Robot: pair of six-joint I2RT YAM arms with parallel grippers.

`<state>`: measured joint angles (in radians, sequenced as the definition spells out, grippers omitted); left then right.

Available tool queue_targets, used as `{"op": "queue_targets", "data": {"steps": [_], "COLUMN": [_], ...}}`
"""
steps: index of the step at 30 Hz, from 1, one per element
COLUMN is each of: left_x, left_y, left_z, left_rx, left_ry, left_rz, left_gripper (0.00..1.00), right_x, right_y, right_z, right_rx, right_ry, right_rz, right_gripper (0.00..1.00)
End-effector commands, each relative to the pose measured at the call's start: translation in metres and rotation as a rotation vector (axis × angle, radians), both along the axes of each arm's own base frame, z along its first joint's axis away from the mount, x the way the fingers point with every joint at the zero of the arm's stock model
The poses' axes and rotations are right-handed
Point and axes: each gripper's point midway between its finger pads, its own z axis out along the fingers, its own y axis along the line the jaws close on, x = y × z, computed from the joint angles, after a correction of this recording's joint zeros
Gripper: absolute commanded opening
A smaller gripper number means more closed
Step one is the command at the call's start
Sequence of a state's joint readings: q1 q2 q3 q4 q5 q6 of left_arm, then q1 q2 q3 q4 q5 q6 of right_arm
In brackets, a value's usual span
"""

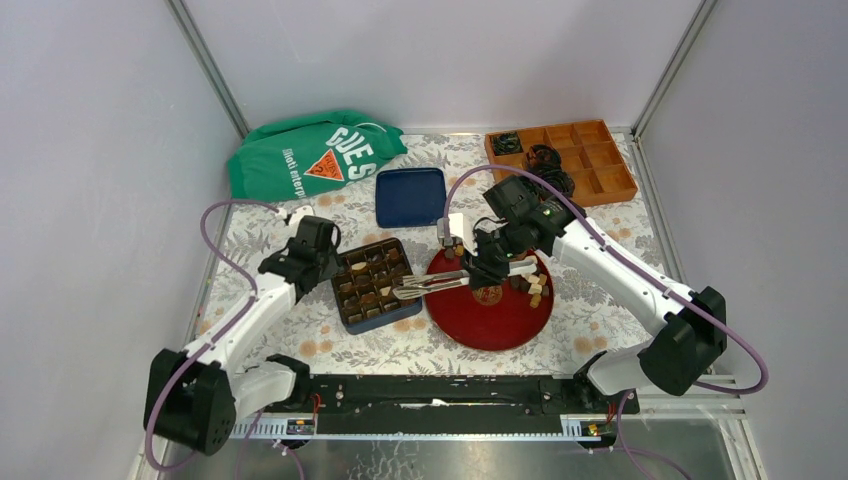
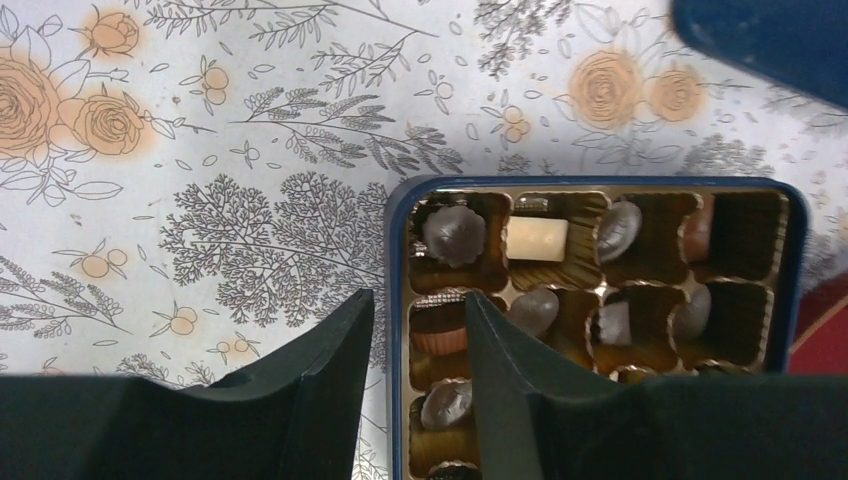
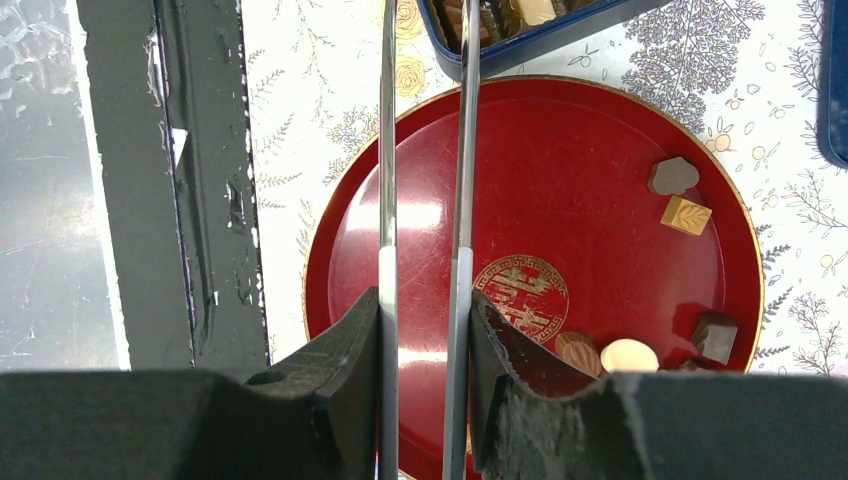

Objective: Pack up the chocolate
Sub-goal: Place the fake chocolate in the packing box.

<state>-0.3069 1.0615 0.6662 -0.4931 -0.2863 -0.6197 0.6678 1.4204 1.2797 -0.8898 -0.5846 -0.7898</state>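
Shiny red plate [image 3: 600, 160], bright metal tongs [image 3: 462, 150], matt flowery table cover [image 2: 200, 150], soft green cloth bag [image 1: 300, 155], shiny gold tray [image 2: 745, 235], smooth blue box [image 2: 397, 300], smooth-looking chocolate [image 2: 453, 232]

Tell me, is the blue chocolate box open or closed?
Open. The chocolate box shows its gold cups and chocolates from above, and the blue lid lies flat beyond it, apart.

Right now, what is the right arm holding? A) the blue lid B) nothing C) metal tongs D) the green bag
C: in the right wrist view the right jaws are shut on both blades of the metal tongs, which stretch out over the red plate.
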Motion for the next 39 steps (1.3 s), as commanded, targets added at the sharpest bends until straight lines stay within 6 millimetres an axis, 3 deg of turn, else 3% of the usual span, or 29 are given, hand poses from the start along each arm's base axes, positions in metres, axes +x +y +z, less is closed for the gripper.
{"op": "queue_targets", "data": {"steps": [1, 3, 10, 15, 21, 26, 32, 39], "left_x": [0.012, 0.013, 0.015, 0.015, 0.015, 0.020, 0.024, 0.024], "left_y": [0.012, 0.014, 0.014, 0.010, 0.008, 0.011, 0.014, 0.003], "left_z": [-0.001, -0.009, -0.022, -0.030, -0.029, -0.012, 0.026, 0.074], "left_rx": [0.065, 0.081, 0.078, 0.061, 0.048, 0.059, 0.112, 0.092], "left_ry": [0.039, 0.076, 0.127, 0.157, 0.160, 0.098, -0.059, -0.282], "left_rz": [0.068, 0.062, 0.053, 0.024, 0.002, -0.001, 0.003, -0.037], "left_gripper": [0.43, 0.37, 0.35, 0.28, 0.04, 0.00, 0.00, 0.00], "right_x": [0.005, 0.005, 0.004, 0.003, 0.001, -0.003, -0.004, -0.008], "right_y": [0.011, 0.011, 0.012, 0.012, 0.012, 0.012, 0.010, 0.015], "right_z": [0.018, 0.017, 0.017, 0.019, 0.020, 0.029, 0.049, 0.057], "right_rx": [0.048, 0.049, 0.056, 0.060, 0.060, 0.072, 0.086, 0.086], "right_ry": [-0.047, -0.045, -0.046, -0.043, -0.039, -0.038, -0.086, -0.138], "right_rz": [0.027, 0.028, 0.032, 0.033, 0.034, 0.048, 0.067, 0.113], "right_gripper": [0.02, 0.02, 0.02, 0.02, 0.02, 0.02, 0.02, 0.02]}}
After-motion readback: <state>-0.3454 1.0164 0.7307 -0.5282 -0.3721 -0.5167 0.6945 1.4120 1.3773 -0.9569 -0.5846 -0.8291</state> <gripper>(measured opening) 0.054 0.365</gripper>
